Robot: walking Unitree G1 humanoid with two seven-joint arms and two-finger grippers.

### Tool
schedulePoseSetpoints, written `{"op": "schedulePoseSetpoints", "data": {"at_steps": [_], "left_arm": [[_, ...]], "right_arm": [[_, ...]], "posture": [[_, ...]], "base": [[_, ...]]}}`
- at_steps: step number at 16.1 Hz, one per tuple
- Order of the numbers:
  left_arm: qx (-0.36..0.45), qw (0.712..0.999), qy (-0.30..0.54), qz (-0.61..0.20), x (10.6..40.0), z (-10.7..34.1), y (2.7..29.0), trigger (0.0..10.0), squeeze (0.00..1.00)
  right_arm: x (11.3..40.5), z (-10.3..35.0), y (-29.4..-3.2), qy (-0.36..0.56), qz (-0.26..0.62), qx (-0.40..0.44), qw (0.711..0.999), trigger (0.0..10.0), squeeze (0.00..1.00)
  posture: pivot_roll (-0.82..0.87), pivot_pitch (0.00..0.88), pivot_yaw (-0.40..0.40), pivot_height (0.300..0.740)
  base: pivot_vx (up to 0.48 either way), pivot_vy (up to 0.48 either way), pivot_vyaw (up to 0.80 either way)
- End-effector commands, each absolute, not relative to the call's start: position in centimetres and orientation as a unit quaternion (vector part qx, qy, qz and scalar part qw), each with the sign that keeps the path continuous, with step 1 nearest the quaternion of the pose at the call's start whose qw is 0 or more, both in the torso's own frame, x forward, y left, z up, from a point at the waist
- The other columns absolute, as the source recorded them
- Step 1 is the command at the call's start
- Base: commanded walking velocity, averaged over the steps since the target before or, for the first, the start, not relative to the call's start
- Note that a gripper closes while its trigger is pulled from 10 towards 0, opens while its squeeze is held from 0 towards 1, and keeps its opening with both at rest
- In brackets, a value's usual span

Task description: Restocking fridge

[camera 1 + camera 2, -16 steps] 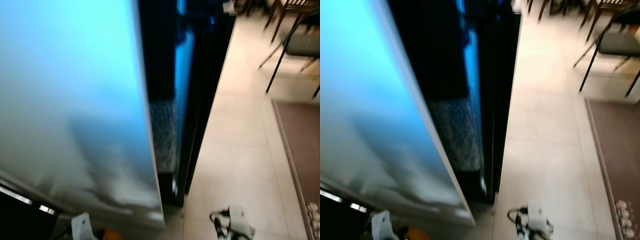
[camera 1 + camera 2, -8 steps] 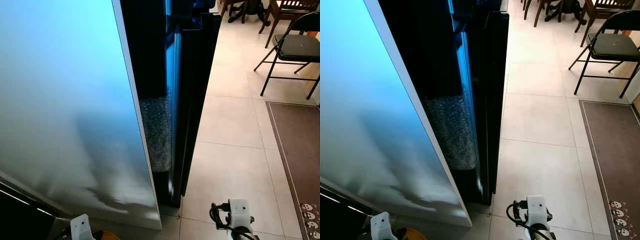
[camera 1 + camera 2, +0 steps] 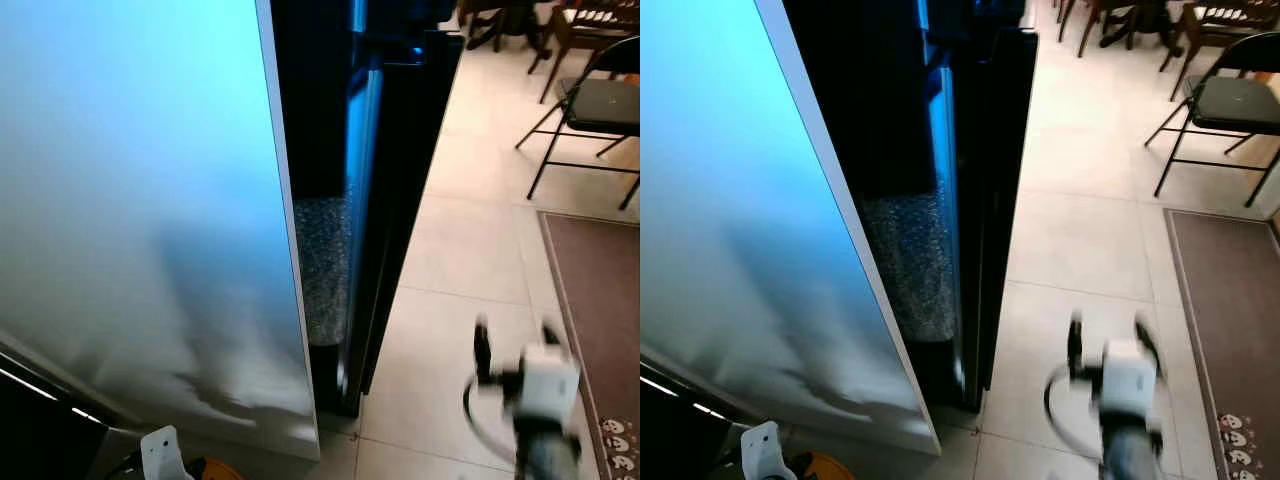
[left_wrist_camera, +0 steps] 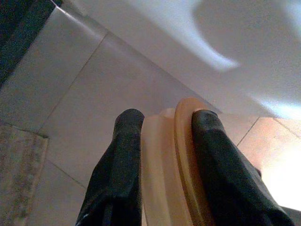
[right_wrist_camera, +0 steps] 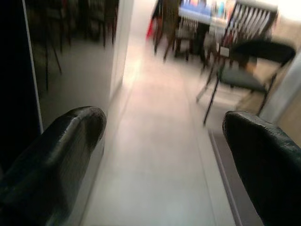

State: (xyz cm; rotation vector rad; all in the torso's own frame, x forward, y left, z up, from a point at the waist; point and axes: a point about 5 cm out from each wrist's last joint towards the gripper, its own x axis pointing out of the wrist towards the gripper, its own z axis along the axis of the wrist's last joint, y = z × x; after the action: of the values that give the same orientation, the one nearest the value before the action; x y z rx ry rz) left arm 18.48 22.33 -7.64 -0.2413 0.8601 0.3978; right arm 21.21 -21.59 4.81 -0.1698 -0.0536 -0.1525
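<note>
One fridge (image 3: 400,200) stands ahead on the left, black-sided, with one pale frosted door (image 3: 140,200) swung open toward the camera and a dark gap between the two. The right gripper (image 3: 1107,340) is raised over the tiled floor (image 3: 470,250) just right of the fridge, blurred, its two black fingers (image 5: 66,141) spread wide with nothing between them. The left gripper (image 4: 164,122) sits low beside the door's bottom edge — its two fingers are clamped on one orange, ridged container (image 4: 164,165), too close to identify further. One black folding chair (image 3: 600,100) stands near one brown rug (image 3: 600,300); wooden chairs further back are blurred and uncountable.
</note>
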Motion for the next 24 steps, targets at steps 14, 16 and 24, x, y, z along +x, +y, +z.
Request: {"op": "schedulePoseSetpoints", "data": {"at_steps": [14, 16, 24], "left_arm": [[-0.107, 0.865, 0.457, 0.178, 16.3, -8.9, 21.3, 10.0, 0.0], [-0.105, 0.865, 0.458, 0.177, 16.3, -8.9, 21.4, 10.0, 0.0], [-0.104, 0.865, 0.458, 0.177, 16.3, -8.9, 21.4, 10.0, 0.0]], "right_arm": [[24.4, 14.5, -13.4, -0.045, 0.131, -0.034, 0.99, 10.0, 0.0], [24.8, 14.1, -12.3, -0.006, 0.181, -0.064, 0.981, 10.0, 1.0], [24.8, 14.5, -12.0, 0.021, 0.188, -0.074, 0.979, 10.0, 1.0]], "posture": [[-0.12, 0.091, 0.004, 0.74], [-0.13, 0.091, 0.004, 0.74], [-0.13, 0.091, 0.004, 0.74]], "base": [[0.0, 0.0, 0.0], [0.0, 0.0, 0.0], [0.0, 0.0, 0.0]]}}
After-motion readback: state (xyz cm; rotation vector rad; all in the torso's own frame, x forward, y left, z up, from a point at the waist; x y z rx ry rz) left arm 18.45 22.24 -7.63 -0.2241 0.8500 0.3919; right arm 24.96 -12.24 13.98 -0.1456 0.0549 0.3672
